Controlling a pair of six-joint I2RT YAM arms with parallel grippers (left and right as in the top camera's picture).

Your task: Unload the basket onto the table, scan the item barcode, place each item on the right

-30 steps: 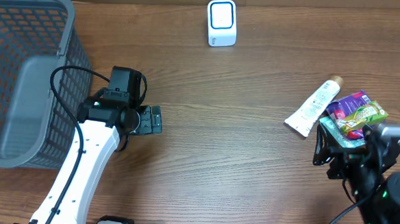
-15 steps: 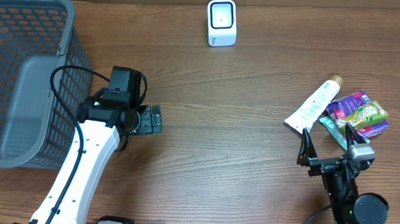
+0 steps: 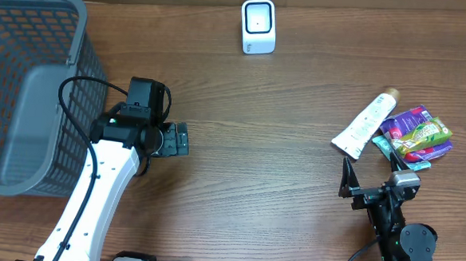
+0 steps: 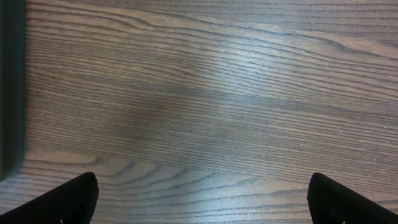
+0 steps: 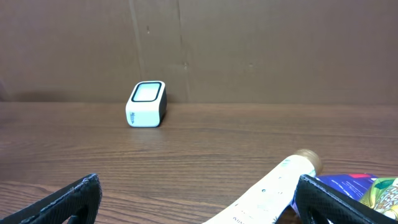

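A white tube (image 3: 365, 125) with a tan cap lies at the right of the table, beside purple and green snack packets (image 3: 416, 134). The white barcode scanner (image 3: 258, 26) stands at the back middle. My right gripper (image 3: 370, 174) hangs open just in front of the tube, holding nothing. In the right wrist view the tube (image 5: 273, 193) lies between and beyond the open gripper (image 5: 199, 202), with the scanner (image 5: 147, 104) far off and a purple packet (image 5: 351, 185) at the right. My left gripper (image 3: 175, 139) is open over bare wood, its jaws (image 4: 202, 205) wide and empty.
A large grey mesh basket (image 3: 79, 14) fills the left of the table, close behind the left arm. A brown wall runs along the back behind the scanner. Bare wood lies between the two arms.
The right arm has drawn back toward the table's front edge and a little left, off the snack packets. The left arm has not moved.
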